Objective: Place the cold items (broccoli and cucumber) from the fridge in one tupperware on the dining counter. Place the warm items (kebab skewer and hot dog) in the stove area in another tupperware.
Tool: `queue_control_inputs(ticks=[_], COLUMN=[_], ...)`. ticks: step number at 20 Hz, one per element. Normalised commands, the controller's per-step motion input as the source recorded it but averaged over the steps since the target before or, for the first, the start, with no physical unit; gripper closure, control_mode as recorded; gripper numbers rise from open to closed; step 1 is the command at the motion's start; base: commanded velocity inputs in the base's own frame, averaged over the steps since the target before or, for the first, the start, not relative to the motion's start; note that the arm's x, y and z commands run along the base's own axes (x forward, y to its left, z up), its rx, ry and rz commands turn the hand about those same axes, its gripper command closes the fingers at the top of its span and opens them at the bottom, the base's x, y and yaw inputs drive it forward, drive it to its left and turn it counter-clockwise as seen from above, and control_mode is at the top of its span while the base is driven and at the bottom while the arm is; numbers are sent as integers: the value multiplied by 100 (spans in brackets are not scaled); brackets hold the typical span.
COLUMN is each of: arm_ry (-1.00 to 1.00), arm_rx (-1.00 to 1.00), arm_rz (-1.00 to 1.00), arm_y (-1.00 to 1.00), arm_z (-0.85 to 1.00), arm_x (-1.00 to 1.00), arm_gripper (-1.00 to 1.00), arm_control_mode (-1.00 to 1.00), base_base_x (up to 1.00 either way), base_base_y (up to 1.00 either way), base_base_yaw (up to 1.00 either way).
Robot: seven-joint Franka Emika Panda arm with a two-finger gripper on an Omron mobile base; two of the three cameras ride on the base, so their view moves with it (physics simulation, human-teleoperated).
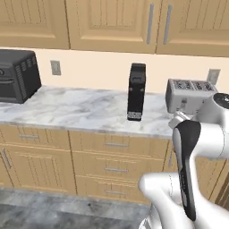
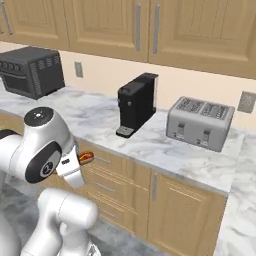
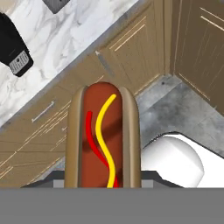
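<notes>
Hand view | tool (image 3: 103,183) clamped on hot dog (image 3: 103,135) | above cabinet drawers (image 3: 39,127), floor (image 3: 175,109)

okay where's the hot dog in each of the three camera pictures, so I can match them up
Left base view: I can't make it out.
Right base view: the hot dog is a small orange tip poking out just right of the arm's white joint, in front of the drawers.
Hand view: it stands centre, rising from the bottom edge, held in the gripper.
Shared landmark: the black coffee machine on the marble counter.
</notes>
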Motion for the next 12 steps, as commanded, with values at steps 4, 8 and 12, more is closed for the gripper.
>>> queue_control_inputs(ticks=[4,8,12], arm_ry=[0,0,0], arm_rx=[0,0,0], arm_rz=[0,0,0], arm_y=[0,0,0], arm_z=[0,0,0], arm_x=[0,0,0], arm_gripper=[100,100,100], arm_control_mode=[100,100,100], base_base_x=[-85,-91,-100], base_base_y=[-49,0,2], base_base_yaw=[4,-18,-35])
